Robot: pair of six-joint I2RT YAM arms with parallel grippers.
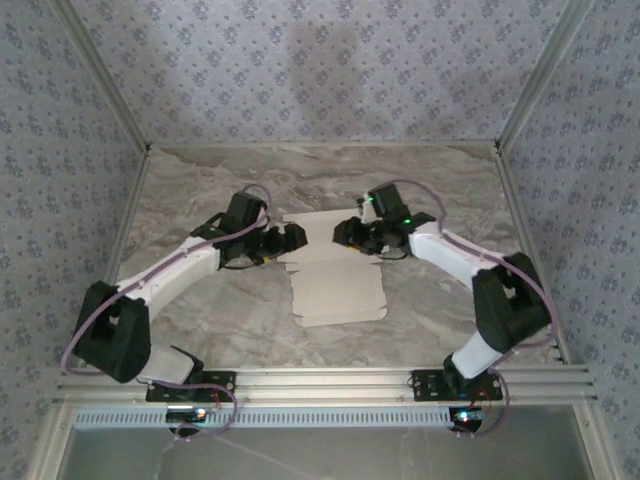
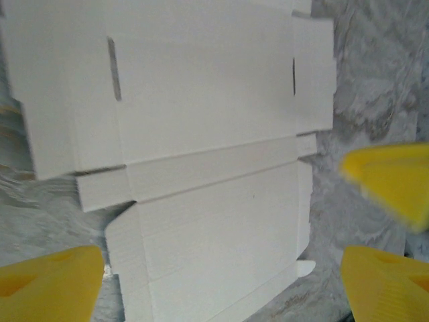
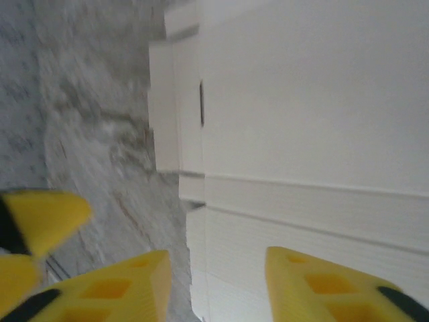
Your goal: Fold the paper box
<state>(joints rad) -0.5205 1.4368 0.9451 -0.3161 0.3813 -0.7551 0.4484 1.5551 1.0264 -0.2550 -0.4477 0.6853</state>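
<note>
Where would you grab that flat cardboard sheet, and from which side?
Probably a side tab of the cardboard sheet, approached low from the outer edge: the sheet lies flat on the table, so only protruding tabs offer something to pinch.

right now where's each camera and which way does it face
top external: above, behind the arms, facing down at the marble table; both arms show, left gripper and right gripper flanking the paper box.
left wrist: on the left arm, looking down on the paper box, its yellow fingers at bottom corners.
right wrist: on the right arm, facing the box's edge, its yellow fingers below.
shared: both wrist views show the box's slotted panel.
</note>
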